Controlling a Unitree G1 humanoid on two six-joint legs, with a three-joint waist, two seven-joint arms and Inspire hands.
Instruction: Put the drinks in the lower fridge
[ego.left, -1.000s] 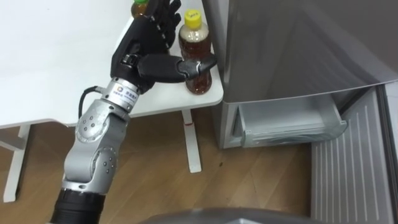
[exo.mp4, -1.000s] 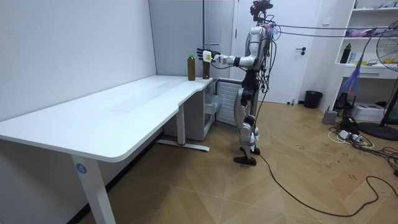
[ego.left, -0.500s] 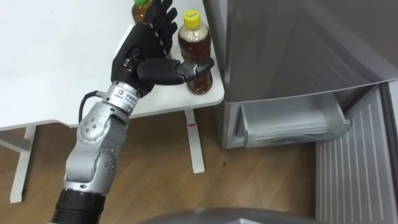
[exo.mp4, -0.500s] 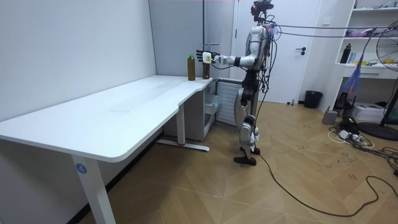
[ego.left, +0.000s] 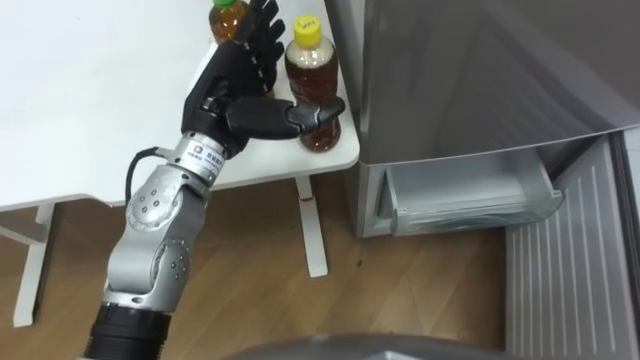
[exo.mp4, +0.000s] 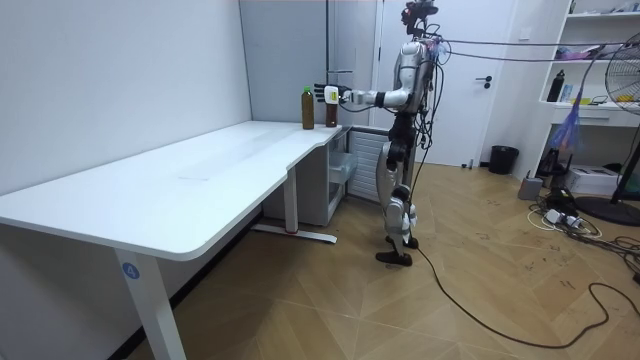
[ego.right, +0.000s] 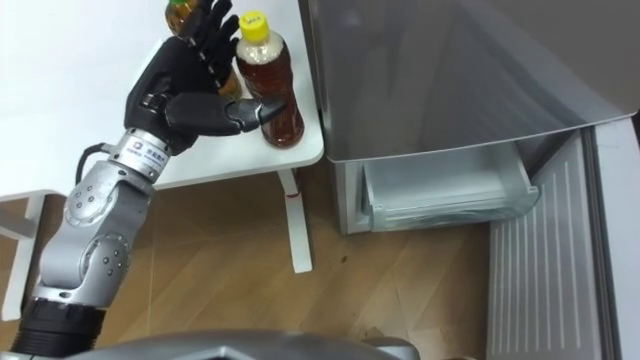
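Yellow-capped bottle (ego.left: 308, 78) stands at the desk (ego.left: 80, 100) corner beside the fridge (ego.left: 470, 70), the left hand (ego.left: 232, 85) against it, fingers (ego.left: 262, 40) spread wide, thumb across its front. Green-capped bottle (ego.left: 228, 18) stands behind; the lower drawer (ego.left: 470, 195) is open.

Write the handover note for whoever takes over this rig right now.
Left hand: open at the yellow-cap bottle, fingers straight forward along its left side, thumb across its front. No closed grasp yet.
Things: both bottles stand on the desk corner next to the fridge. The green-cap bottle is behind the hand.
Done: the lower fridge is open, its drawer pulled out and holding no bottle.
Left: close on the yellow-cap bottle, carry it to the lower fridge, then do the same with the green-cap one.
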